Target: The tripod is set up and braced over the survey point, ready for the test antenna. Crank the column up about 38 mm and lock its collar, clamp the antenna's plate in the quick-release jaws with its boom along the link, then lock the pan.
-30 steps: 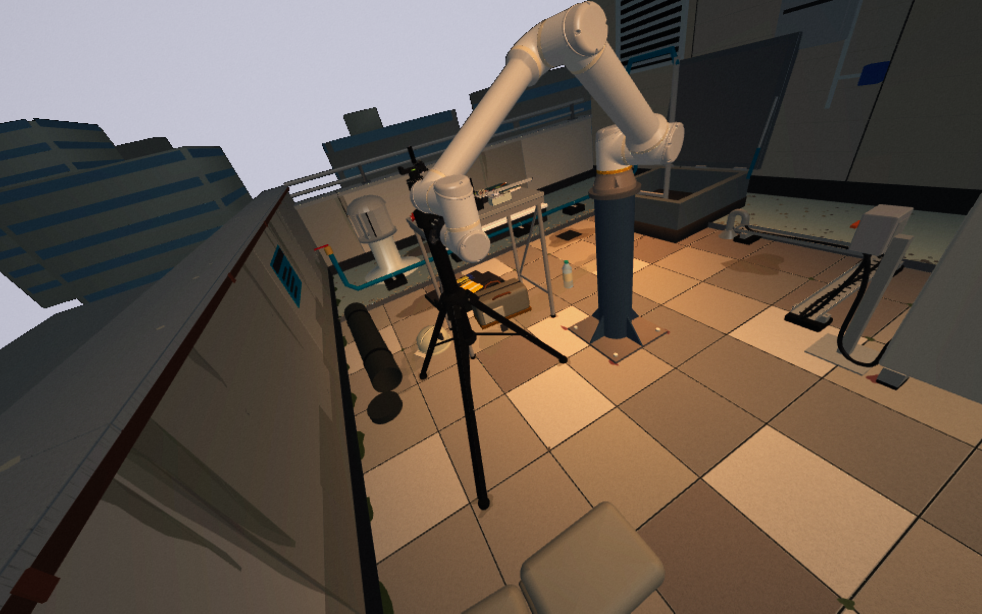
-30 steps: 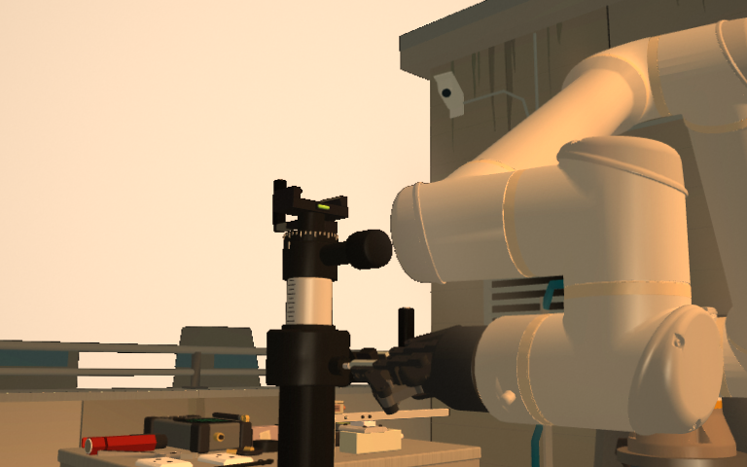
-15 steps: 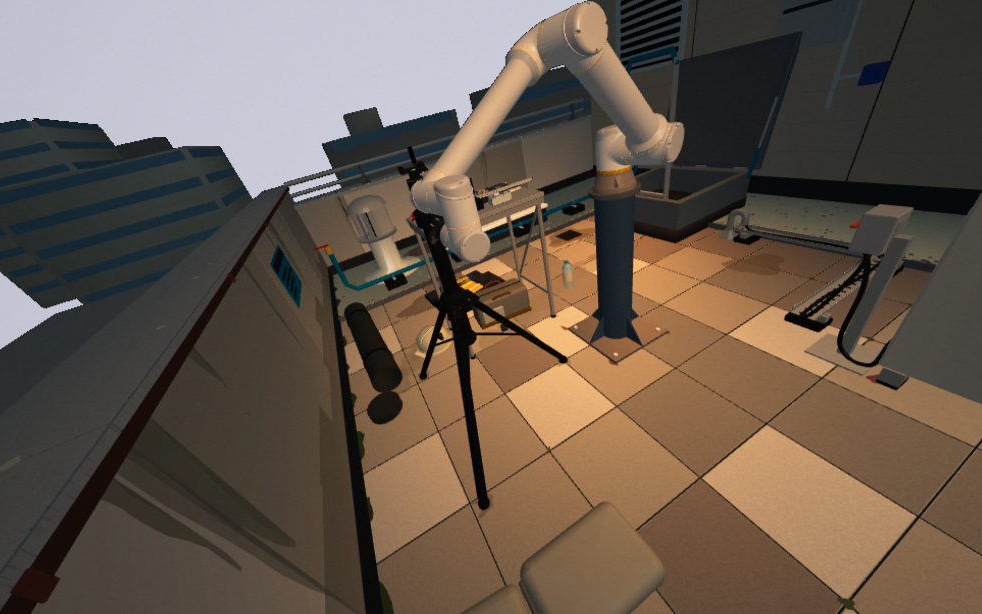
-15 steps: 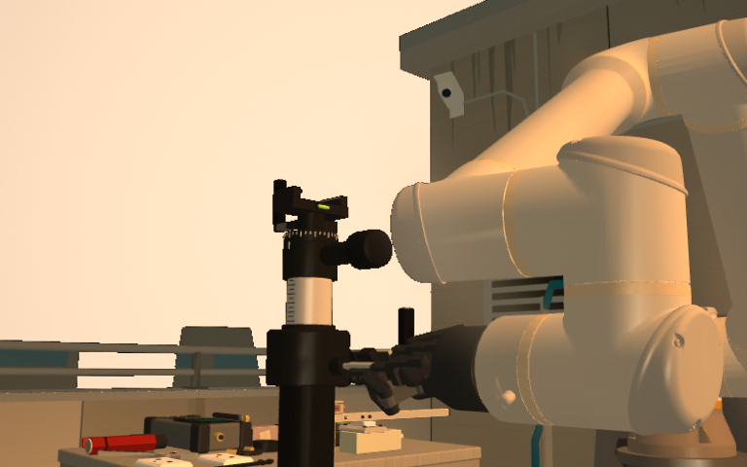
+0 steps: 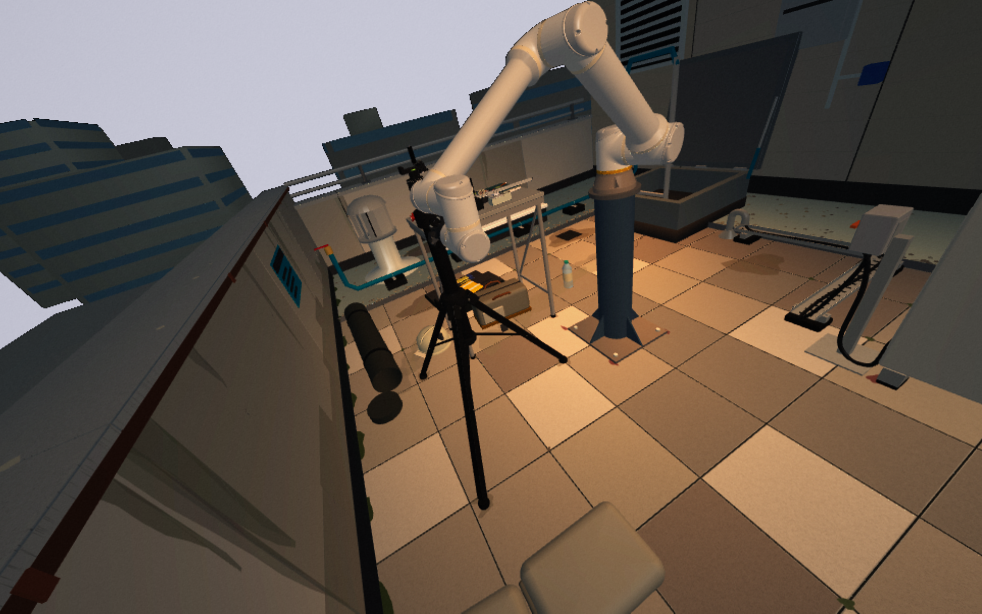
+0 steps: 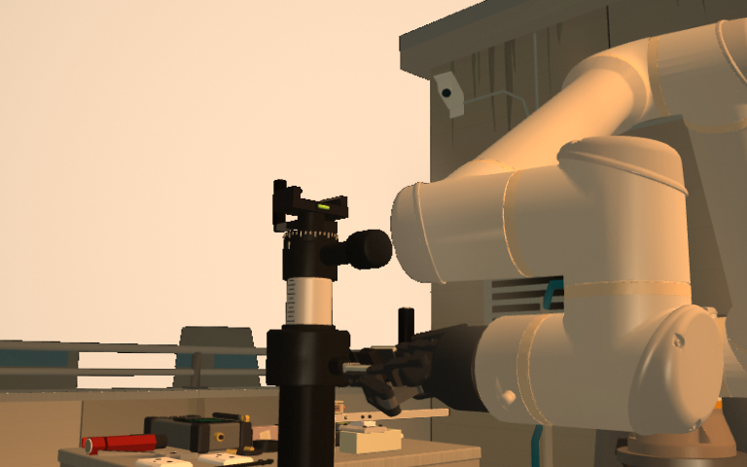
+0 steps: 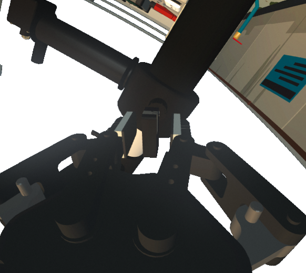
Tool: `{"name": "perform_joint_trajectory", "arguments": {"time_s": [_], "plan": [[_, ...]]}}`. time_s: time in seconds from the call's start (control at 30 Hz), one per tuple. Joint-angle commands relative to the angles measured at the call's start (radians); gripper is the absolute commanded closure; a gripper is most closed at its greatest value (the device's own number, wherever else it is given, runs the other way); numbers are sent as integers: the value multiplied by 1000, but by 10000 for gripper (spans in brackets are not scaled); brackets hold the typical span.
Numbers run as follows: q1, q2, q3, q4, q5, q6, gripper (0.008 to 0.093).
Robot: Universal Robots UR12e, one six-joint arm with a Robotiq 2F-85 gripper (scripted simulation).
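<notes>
The black tripod stands on the tiled roof beside a parapet wall. Its pale graduated column shows above the black collar housing. On top sits the head with quick-release jaws, a green level vial and a round pan knob. A small dark lever sticks out of the collar housing toward me. A crank arm extends from the housing's other side, with a handle at its end. The antenna lies on the work table behind. My gripper is at the lever, fingers either side of it, and it is open, holding nothing.
The parapet wall runs close along the tripod's left. The work table behind carries a red torch, a black box and small parts. The arm's pedestal stands to the right. A dark roll lies on the floor by the wall.
</notes>
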Motion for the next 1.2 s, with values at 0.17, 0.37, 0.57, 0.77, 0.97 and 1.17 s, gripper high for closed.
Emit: {"name": "perform_joint_trajectory", "arguments": {"time_s": [0.17, 0.37, 0.57, 0.77, 0.97, 1.17], "plan": [[4, 1, -5, 2, 4, 0, 634], [18, 9, -20, 10, 17, 0, 634], [37, 21, -44, 21, 37, 0, 634], [53, 32, -65, 31, 53, 0, 634], [59, 36, -73, 36, 59, 0, 634], [82, 53, -106, 52, 82, 0, 634]]}}
